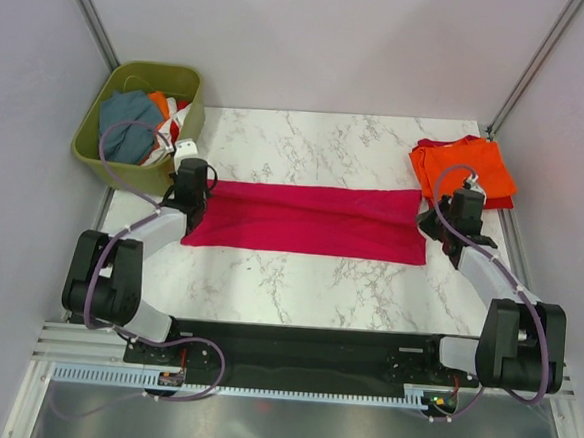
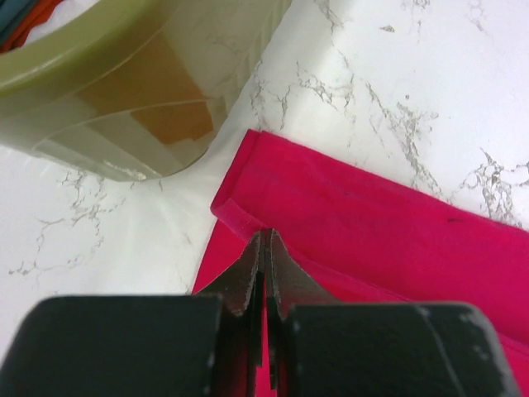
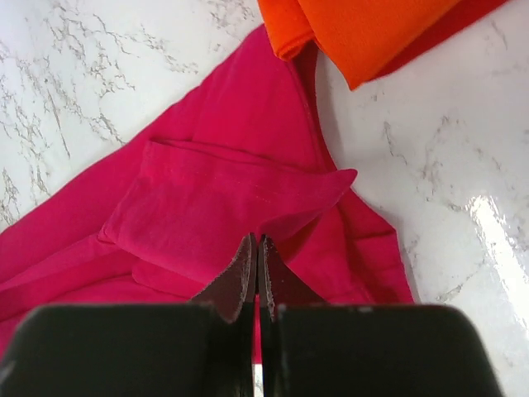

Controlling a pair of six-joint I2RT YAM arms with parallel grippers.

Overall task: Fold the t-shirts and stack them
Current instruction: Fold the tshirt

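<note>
**Top external view: pink shirt stretched left-to-right between both pincers**

Starting at the left gripper (image 2: 264, 241): its fingers are pressed together, and from the left wrist cam there's pink cloth caught between them, so I'd call it clamped on the left end of the magenta t-shirt (image 1: 312, 220). Same on the other side. The right gripper (image 3: 257, 245) is pinched tight on the shirt's right end, with a little flap of fabric peaking up just past its tips.

Going outward, the shirt is already folded into a long flat band on the marble table (image 1: 308, 280). Its long axis runs straight left-right, and each arm holds one short end. So the cloth lies to the right of the left pincer and to the left of the right pincer, with everything between them lying flat.

The bit that matters for what's next, imo: the finished pile sits at the far right corner, an orange shirt (image 3: 372, 33) on top of a red shirt (image 3: 450, 25), just beyond the right gripper and nearly touching the pink one's corner. The olive basket (image 1: 152, 69) is at the far left, just beside the left gripper.

My guess is one end gets carried across to the other to halve the band. The right arm is way nearer the stack, so it'd make sense for the left end to travel rightward.
</note>
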